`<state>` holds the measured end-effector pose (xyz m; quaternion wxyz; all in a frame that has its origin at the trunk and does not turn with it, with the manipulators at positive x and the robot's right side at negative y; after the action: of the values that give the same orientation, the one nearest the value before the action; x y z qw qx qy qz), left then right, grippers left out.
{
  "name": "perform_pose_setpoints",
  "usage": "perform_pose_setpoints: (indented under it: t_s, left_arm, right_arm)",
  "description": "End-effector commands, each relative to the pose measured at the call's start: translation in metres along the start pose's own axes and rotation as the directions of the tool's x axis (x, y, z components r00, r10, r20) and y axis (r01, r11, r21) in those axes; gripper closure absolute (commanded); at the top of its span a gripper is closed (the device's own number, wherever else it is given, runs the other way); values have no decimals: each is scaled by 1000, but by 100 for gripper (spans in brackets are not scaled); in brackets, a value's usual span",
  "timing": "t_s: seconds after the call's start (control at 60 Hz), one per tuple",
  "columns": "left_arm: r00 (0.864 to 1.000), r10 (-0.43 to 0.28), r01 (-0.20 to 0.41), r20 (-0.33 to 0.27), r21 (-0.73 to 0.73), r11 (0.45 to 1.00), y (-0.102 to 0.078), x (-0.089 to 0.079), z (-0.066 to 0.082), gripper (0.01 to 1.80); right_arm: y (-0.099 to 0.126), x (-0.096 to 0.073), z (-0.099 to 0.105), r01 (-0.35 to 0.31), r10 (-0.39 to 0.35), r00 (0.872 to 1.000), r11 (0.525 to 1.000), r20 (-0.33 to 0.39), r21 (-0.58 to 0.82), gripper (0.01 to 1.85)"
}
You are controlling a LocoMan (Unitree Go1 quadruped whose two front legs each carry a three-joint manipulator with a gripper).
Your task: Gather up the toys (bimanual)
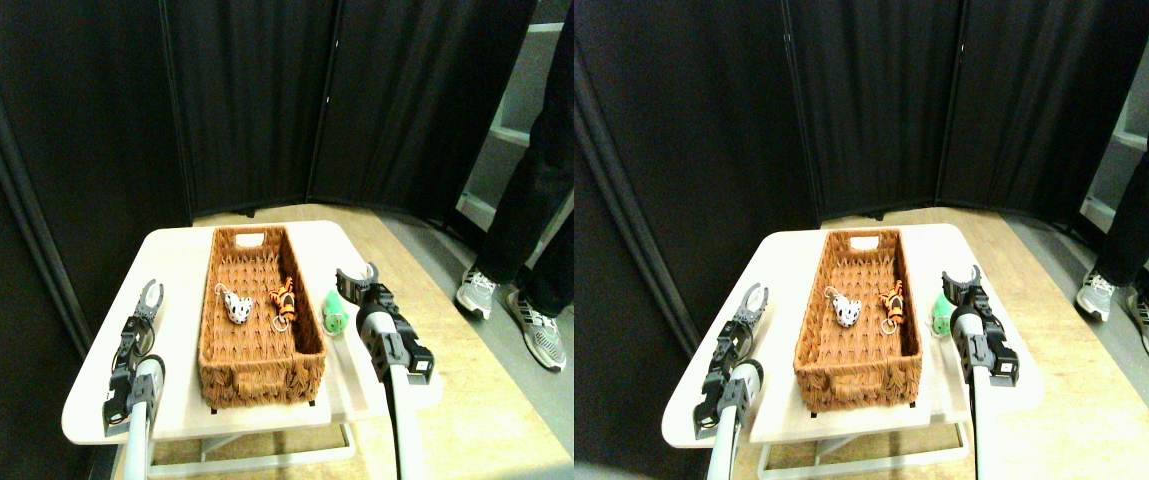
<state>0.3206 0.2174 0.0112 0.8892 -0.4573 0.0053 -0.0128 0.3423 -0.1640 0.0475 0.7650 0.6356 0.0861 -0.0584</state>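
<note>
Two toys (256, 303) are kept in basket (256, 300) | green toy (335, 314) waits by counter (174, 250) right edge | right hand (358, 279) spread apart — ready | left hand (149, 297) spread apart

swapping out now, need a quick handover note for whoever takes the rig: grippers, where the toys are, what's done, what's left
Left gripper: open and empty, over the table's left side beside the wicker basket.
Right gripper: open and empty, right next to the green toy.
Done: white black-spotted toy and orange-black striped toy lie inside the basket.
Left: the green toy sits on the table just outside the basket's right wall; it seems the next pick for the right gripper.
A person's shoes stand on the floor to the right.
</note>
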Motion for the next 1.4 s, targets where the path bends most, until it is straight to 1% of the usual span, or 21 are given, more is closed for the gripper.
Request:
perform_pose_setpoints:
  t_s: [0.017, 0.083, 0.15, 0.167, 0.233, 0.283, 0.35, 0.467, 0.617, 0.683, 0.833, 0.883, 0.9, 0.917, 0.95, 1.0, 1.067, 1.133, 1.2, 1.317, 1.4]
  left_arm:
    - [999, -40, 39, 26, 19, 999, -7, 2, 3, 178]
    - [998, -55, 55, 23, -6, 998, -7, 3, 2, 177]
    - [998, -52, 52, 30, -12, 999, -8, 3, 1, 178]
    - [998, -55, 55, 28, -12, 998, -8, 3, 1, 178]
    - [998, -53, 53, 31, 6, 999, -9, 2, 0, 177]
    - [998, -44, 45, 45, -12, 999, -11, 2, 0, 177]
    - [998, -43, 44, 51, -22, 999, -12, 1, -1, 178]
    - [998, -53, 54, 42, -22, 998, -12, 2, 0, 178]
    - [997, -48, 50, 58, -22, 999, -16, 2, -3, 177]
    - [997, -48, 50, 58, -27, 998, -17, 2, -3, 177]
    - [997, -63, 65, 47, -33, 997, -20, 5, -4, 179]
    - [997, -64, 66, 47, -32, 997, -21, 5, -4, 179]
    - [997, -69, 70, 41, -32, 997, -21, 5, -5, 180]
    - [997, -69, 70, 41, -32, 997, -21, 5, -5, 180]
    - [997, -67, 68, 39, -33, 997, -22, 6, -5, 180]
    - [998, -58, 59, 40, -34, 998, -22, 7, -6, 178]
    - [997, -60, 62, 41, -37, 997, -23, 8, -6, 177]
    - [997, -63, 65, 44, -42, 997, -23, 9, -6, 177]
    - [996, -76, 78, 39, -54, 996, -24, 10, -7, 177]
    - [996, -78, 80, 40, -49, 996, -24, 12, -7, 178]
    - [996, -73, 76, 44, -53, 996, -25, 12, -7, 179]
  right_arm:
    - [-5, 5, -2, 17, -16, 1000, 999, -10, 29, 138]
    - [-13, 9, -3, 39, -39, 999, 999, 1, 30, 136]
    - [-20, 14, -4, 52, -52, 999, 998, -10, 40, 135]
    - [-24, 16, -4, 72, -71, 997, 996, -14, 58, 133]
    - [-30, 19, -5, 95, -94, 995, 992, -8, 81, 127]
    - [-36, 22, -7, 124, -126, 992, 985, 3, 120, 125]
    - [-40, 23, -9, 132, -132, 991, 984, -7, 119, 125]
    - [-46, 24, -13, 144, -143, 990, 980, -18, 137, 124]
    - [-50, 24, -16, 158, -154, 987, 978, -40, 132, 116]
    - [-52, 25, -17, 185, -180, 983, 973, -44, 135, 110]
    - [-63, 29, -18, 218, -213, 976, 963, -51, 156, 110]
    - [-62, 26, -19, 205, -201, 979, 966, -45, 156, 111]
    - [-60, 23, -19, 184, -178, 983, 971, -50, 155, 112]
    - [-60, 23, -19, 184, -178, 983, 971, -50, 155, 112]
    - [-52, 16, -18, 144, -138, 989, 977, -51, 159, 112]
    - [-43, 11, -17, 122, -114, 992, 983, -60, 136, 112]
    - [-37, 10, -17, 124, -116, 991, 984, -64, 128, 113]
    - [-36, 11, -19, 122, -115, 991, 985, -62, 125, 112]
    - [-39, 13, -22, 130, -122, 990, 983, -71, 132, 111]
    - [-45, 16, -28, 159, -147, 986, 973, -78, 167, 112]
    - [-46, 13, -33, 169, -154, 983, 969, -98, 177, 117]
